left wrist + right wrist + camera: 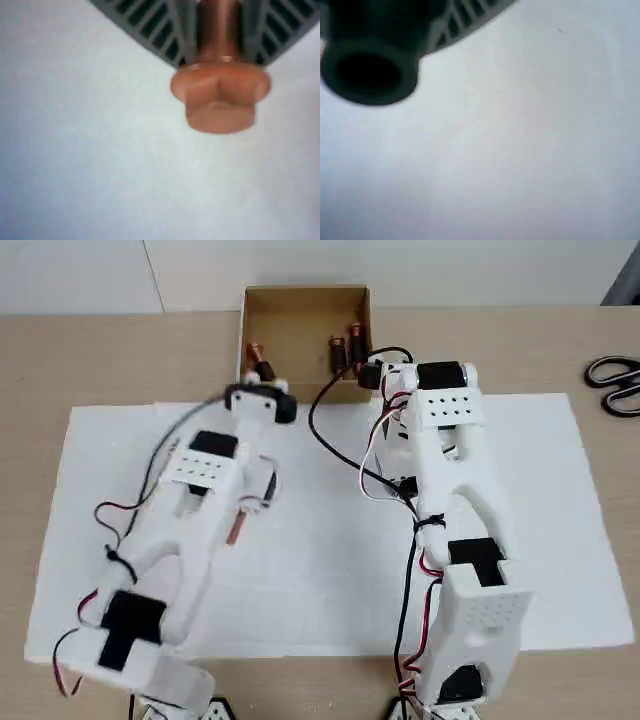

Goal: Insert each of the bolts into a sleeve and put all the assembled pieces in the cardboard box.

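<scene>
Work over the broad white sheet [330, 580], plenty of open room between the arms; steer wide of the cardboard box [300, 290] rim at the far edge. Hold the black sleeve [367, 70], clamped in the right gripper [400, 22], bore facing the copper bolt [220, 95], pinched by its shank in the left gripper [220, 40]. Line up axes squarely before pushing.

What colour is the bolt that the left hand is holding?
Copper-orange; the hex-headed bolt shows best in the left wrist view.
</scene>
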You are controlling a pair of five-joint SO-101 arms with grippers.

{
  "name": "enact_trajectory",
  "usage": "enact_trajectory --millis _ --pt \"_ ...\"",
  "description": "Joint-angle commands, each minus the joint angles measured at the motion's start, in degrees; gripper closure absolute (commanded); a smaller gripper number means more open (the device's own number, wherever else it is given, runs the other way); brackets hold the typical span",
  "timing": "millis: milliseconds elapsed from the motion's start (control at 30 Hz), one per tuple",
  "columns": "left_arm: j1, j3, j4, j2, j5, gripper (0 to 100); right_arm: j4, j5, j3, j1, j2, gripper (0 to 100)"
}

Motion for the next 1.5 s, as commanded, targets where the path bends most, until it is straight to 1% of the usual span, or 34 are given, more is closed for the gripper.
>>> enact_trajectory --millis 0,100,233,300,400,600,733,867,933,1000,1067,1167,1300,1367,1467 --pt "0.35 -6.11 4.84 -7.03 0.09 99 0.48 0.7 -4.04 0.4 -4.62 99.5" --pt "0.35 -8.31 8.35 -10.9 0.09 99 0.48 0.7 -5.45 0.31 -7.6 99.5" --pt "0.7 -10.33 13.45 -17.14 -0.09 99 0.48 0.44 -5.45 -0.04 -17.01 99.5" --pt "0.7 -10.42 14.24 -21.1 -0.09 99 0.48 0.44 -5.45 -0.04 -22.2 99.5" --pt "0.7 -10.42 14.15 -27.69 -0.09 99 0.4 0.44 -5.45 -0.04 -29.05 99.5" --pt "0.7 -10.15 9.85 -40.7 0.35 99 0.66 0.44 -5.45 0.04 -41.19 99.5" --pt "0.7 -9.89 7.74 -47.3 6.86 99 0.75 0.35 -2.81 -0.04 -48.92 99.5" --pt "0.62 -5.32 3.16 -51.87 11.08 99 0.4 -0.09 7.03 -0.13 -58.68 99.5" --pt "0.7 -2.42 0.97 -53.89 13.19 99 0.4 -2.55 12.92 -0.84 -63.69 99.5" --pt "0.79 0.84 -3.16 -56.09 15.38 99 0.31 -6.24 19.43 -3.03 -68.7 99.5" --pt "0.7 4.79 -8.88 -58.11 16.97 99 -2.42 -7.91 26.64 -6.73 -73.01 99.5" --pt "1.41 12.0 -19.08 -60.75 17.49 99 -11.38 -7.03 39.38 -11.03 -78.29 99.5" --pt "3.69 21.58 -30.59 -64.35 17.32 99 -26.07 -6.77 54.51 -11.82 -82.77 99.5" --pt "4.84 25.27 -34.2 -65.23 17.32 99 -32.31 -6.77 60.4 -12.0 -84.35 99.5" --pt "6.33 28.62 -35.96 -65.41 17.49 99 -40.04 -6.77 67.25 -12.79 -85.93 99.5"
